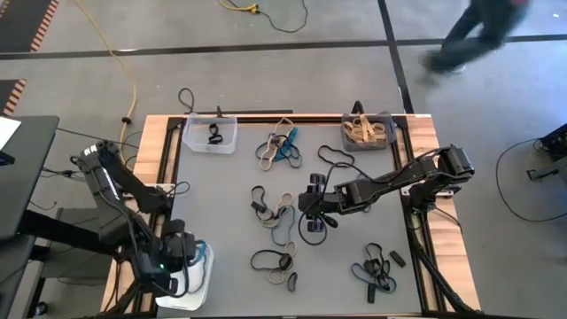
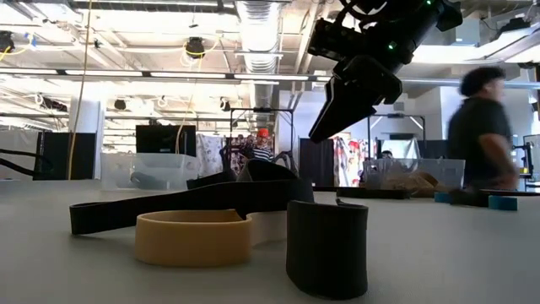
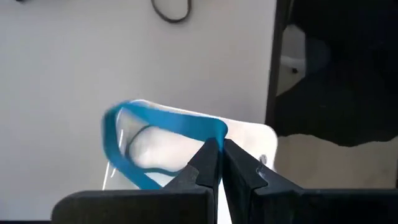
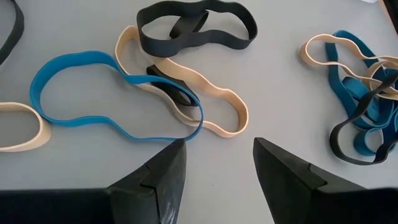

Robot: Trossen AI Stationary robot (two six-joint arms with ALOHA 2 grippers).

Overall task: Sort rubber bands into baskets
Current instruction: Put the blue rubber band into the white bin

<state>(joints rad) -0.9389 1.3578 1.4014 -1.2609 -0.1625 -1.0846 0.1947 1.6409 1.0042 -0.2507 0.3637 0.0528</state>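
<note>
My left gripper (image 3: 221,155) is at the table's near left corner (image 1: 190,259), shut on a teal-blue rubber band (image 3: 158,134) over the white basket (image 3: 252,140), which also shows in the high view (image 1: 188,291). My right gripper (image 4: 217,162) is open above the middle of the table (image 1: 314,213), over loose blue (image 4: 112,93), beige (image 4: 199,106) and black (image 4: 196,25) bands lying flat, touching none. The clear basket (image 1: 211,133) holds a black band. The dark grey basket (image 1: 368,131) holds beige bands. My left gripper pinches the teal-blue band at one end of its loop (image 3: 211,130) between its two fingertips. The rest of the loop stands open beyond the fingertips, above the white basket. Whether its lower side touches the basket I cannot tell.
More bands lie in clusters at the far middle (image 1: 279,149), near middle (image 1: 275,261) and near right (image 1: 374,270) of the table. In the low view a beige band (image 2: 192,236) and a black band (image 2: 327,245) stand close by. A person (image 2: 481,127) walks beyond the far edge.
</note>
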